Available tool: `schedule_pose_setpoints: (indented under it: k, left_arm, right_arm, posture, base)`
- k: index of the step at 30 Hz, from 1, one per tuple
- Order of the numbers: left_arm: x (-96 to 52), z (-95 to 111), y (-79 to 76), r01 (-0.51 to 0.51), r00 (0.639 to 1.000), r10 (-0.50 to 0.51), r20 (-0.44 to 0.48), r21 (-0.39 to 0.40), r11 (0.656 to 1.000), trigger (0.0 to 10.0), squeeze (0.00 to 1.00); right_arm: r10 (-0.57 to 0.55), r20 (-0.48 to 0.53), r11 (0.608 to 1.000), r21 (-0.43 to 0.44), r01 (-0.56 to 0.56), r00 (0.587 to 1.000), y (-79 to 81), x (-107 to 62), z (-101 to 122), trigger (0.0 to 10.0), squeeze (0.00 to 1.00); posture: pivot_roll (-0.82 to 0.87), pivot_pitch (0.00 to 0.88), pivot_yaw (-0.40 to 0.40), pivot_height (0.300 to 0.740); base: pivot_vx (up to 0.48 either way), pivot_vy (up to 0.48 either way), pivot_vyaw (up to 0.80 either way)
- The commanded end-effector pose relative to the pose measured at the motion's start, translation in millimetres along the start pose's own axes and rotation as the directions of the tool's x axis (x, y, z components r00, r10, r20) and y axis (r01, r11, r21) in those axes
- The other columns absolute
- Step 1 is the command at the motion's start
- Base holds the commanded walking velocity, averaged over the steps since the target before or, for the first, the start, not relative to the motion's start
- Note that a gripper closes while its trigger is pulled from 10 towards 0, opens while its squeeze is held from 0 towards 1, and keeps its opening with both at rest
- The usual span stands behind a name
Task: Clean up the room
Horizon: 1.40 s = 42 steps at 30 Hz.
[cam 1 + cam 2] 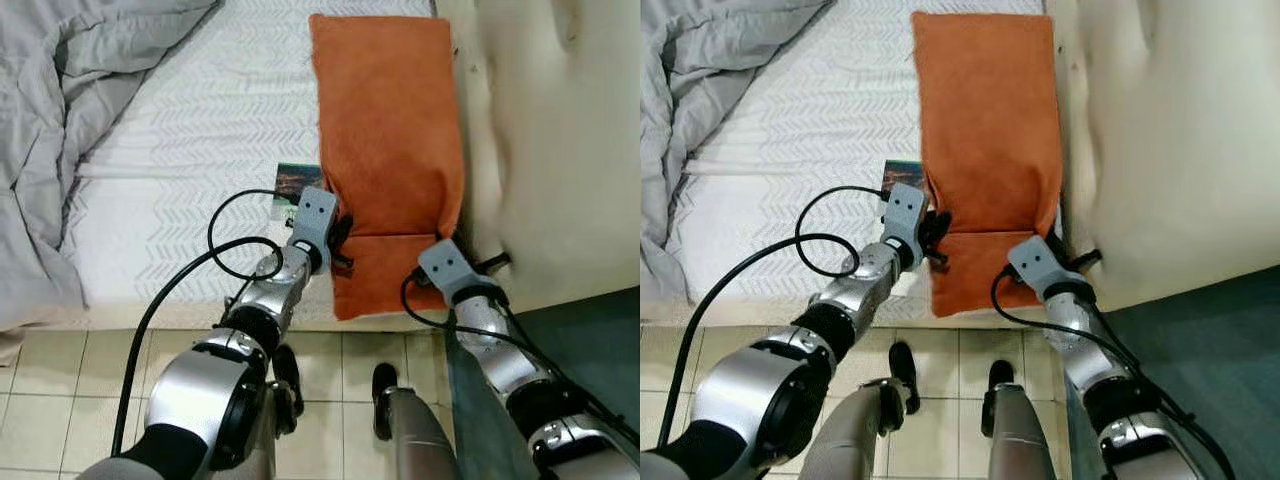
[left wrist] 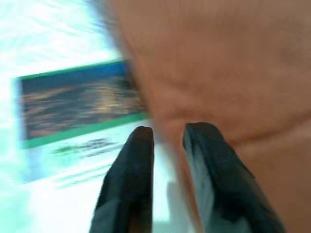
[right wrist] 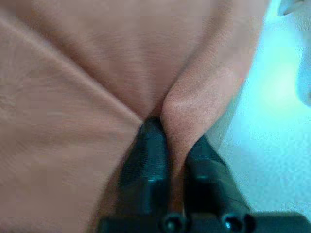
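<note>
I see the long orange fabric cushion [image 1: 385, 140] lying on the white chevron-print bedsheet [image 1: 200, 150], next to the cream wall. R gripper [image 3: 177, 138] pinches a fold at its near right edge, fingers nearly closed on cloth. L gripper [image 2: 165, 133] sits at its near left edge by a small blue-green card [image 1: 297, 185], fingers narrow, gripping nothing I can see.

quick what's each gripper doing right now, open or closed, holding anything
Left gripper: nearly closed at the orange pillow's edge; a grip cannot be told.
Right gripper: closed on a fold of the pillow.
</note>
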<state>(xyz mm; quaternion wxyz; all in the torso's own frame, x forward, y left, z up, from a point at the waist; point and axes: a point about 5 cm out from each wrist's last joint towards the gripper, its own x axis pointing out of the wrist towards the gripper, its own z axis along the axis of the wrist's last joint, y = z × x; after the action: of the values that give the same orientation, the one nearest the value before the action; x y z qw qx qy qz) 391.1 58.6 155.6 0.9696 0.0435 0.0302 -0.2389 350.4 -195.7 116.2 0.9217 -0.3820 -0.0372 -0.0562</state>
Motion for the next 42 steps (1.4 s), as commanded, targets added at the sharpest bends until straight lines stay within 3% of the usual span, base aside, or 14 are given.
schedule_pose_setpoints:
  k: [1, 8, 13, 21, 25, 26, 27, 28, 30, 31, 34, 39, 40, 42]
  left_arm:
    - [0.2, -0.5, -0.6, 0.018, 1.0, -0.018, -0.014, 0.033, 0.999, 10.0, 1.0]
    - [3.8, 31.3, 17.8, -0.014, 0.999, 0.008, 0.045, 0.121, 0.993, 10.0, 1.0]
    - [0.4, 32.6, 26.5, -0.015, 0.998, 0.007, 0.061, 0.132, 0.991, 10.0, 1.0]
    - [-23.7, 20.5, 63.4, -0.026, 0.991, 0.014, 0.135, 0.087, 0.996, 10.0, 1.0]
    - [-60.8, -29.1, 76.1, 0.057, 0.995, -0.063, 0.081, 0.075, 0.996, 10.0, 1.0]
    - [-89.6, -58.1, 76.5, 0.079, 0.996, -0.081, 0.022, 0.068, 0.995, 10.0, 0.0]
    - [-111.1, -76.3, 72.2, 0.104, 0.995, -0.103, -0.02, 0.058, 0.993, 10.0, 0.0]
    - [-146.7, -95.1, 65.0, 0.116, 0.991, -0.113, -0.071, 0.034, 0.993, 10.0, 0.0]
    - [-196.8, -111.9, 49.1, 0.115, 0.984, -0.115, -0.139, -0.011, 0.993, 10.0, 0.0]
    - [-196.8, -111.9, 49.1, 0.115, 0.984, -0.115, -0.139, -0.011, 0.993, 10.0, 0.0]
    - [-246.7, -120.0, 25.2, 0.077, 0.976, -0.09, -0.201, -0.069, 0.995, 10.0, 0.0]
    - [-254.3, -121.6, 11.9, 0.065, 0.973, -0.081, -0.217, -0.081, 0.995, 10.0, 0.0]
    - [-256.0, -119.5, 5.1, 0.05, 0.971, -0.069, -0.229, -0.086, 0.995, 10.0, 0.0]
    - [-254.9, -108.1, -7.9, 0.013, 0.976, -0.031, -0.216, -0.084, 0.996, 10.0, 0.0]
  right_arm:
    - [-0.209, -0.141, 0.978, -0.049, 0.204, 0.968, -45.6, -0.4, -33.1, 10.0, 1.0]
    - [-0.255, -0.093, 0.967, -0.026, 0.253, 0.963, -43.0, 3.0, -19.6, 10.0, 1.0]
    - [-0.273, -0.089, 0.962, -0.004, 0.274, 0.958, -41.7, 3.4, -15.7, 10.0, 1.0]
    - [-0.381, -0.04, 0.924, -0.034, 0.38, 0.924, -57.4, 8.2, -8.1, 10.0, 1.0]
    - [-0.429, -0.031, 0.903, -0.051, 0.427, 0.903, -71.5, 13.2, -8.5, 10.0, 1.0]
    - [-0.443, -0.034, 0.896, -0.049, 0.441, 0.896, -77.1, 14.6, -8.9, 10.0, 1.0]
    - [-0.452, -0.038, 0.892, -0.049, 0.45, 0.891, -80.5, 15.3, -9.9, 10.0, 1.0]
    - [-0.467, -0.033, 0.884, -0.053, 0.465, 0.884, -87.7, 17.2, -9.6, 10.0, 1.0]
    - [-0.501, -0.023, 0.863, -0.085, 0.498, 0.865, -102.7, 20.5, -10.3, 10.0, 1.0]
    - [-0.501, -0.023, 0.863, -0.085, 0.498, 0.865, -102.7, 20.5, -10.3, 10.0, 1.0]
    - [-0.583, -0.074, 0.809, -0.134, 0.572, 0.809, -136.3, 24.5, -18.4, 10.0, 1.0]
    - [-0.6, -0.146, 0.8, -0.117, 0.589, 0.786, -141.7, 22.8, -27.3, 10.0, 1.0]
    - [-0.594, -0.164, 0.804, -0.089, 0.587, 0.788, -138.2, 21.0, -30.7, 10.0, 0.0]
    - [-0.57, -0.208, 0.805, 0.05, 0.591, 0.795, -128.4, 14.7, -36.9, 10.0, 0.0]
  posture:
    - [-0.36, 0.583, -0.017, 0.74]
    - [-0.34, 0.588, -0.008, 0.74]
    - [-0.31, 0.58, 0.003, 0.74]
    - [-0.24, 0.578, 0.025, 0.74]
    - [-0.19, 0.562, 0.03, 0.74]
    - [-0.17, 0.549, 0.029, 0.74]
    - [-0.16, 0.542, 0.029, 0.74]
    - [-0.14, 0.523, 0.027, 0.74]
    - [-0.11, 0.5, 0.024, 0.74]
    - [-0.11, 0.5, 0.024, 0.74]
    - [-0.06, 0.483, 0.015, 0.74]
    - [-0.04, 0.471, 0.009, 0.74]
    - [-0.04, 0.437, 0.0, 0.74]
    - [-0.03, 0.366, -0.016, 0.74]
  base:
    - [0.0, 0.0, 0.0]
    - [0.0, 0.0, 0.0]
    - [0.0, 0.0, 0.0]
    - [0.0, 0.0, 0.0]
    - [0.0, 0.0, 0.0]
    - [0.0, 0.0, 0.0]
    - [0.0, 0.0, 0.0]
    - [0.0, 0.0, 0.0]
    - [0.0, 0.0, 0.0]
    - [0.0, 0.0, 0.0]
    - [0.0, 0.0, 0.0]
    - [0.0, 0.0, 0.0]
    - [0.0, 0.0, 0.0]
    - [0.0, 0.0, 0.0]
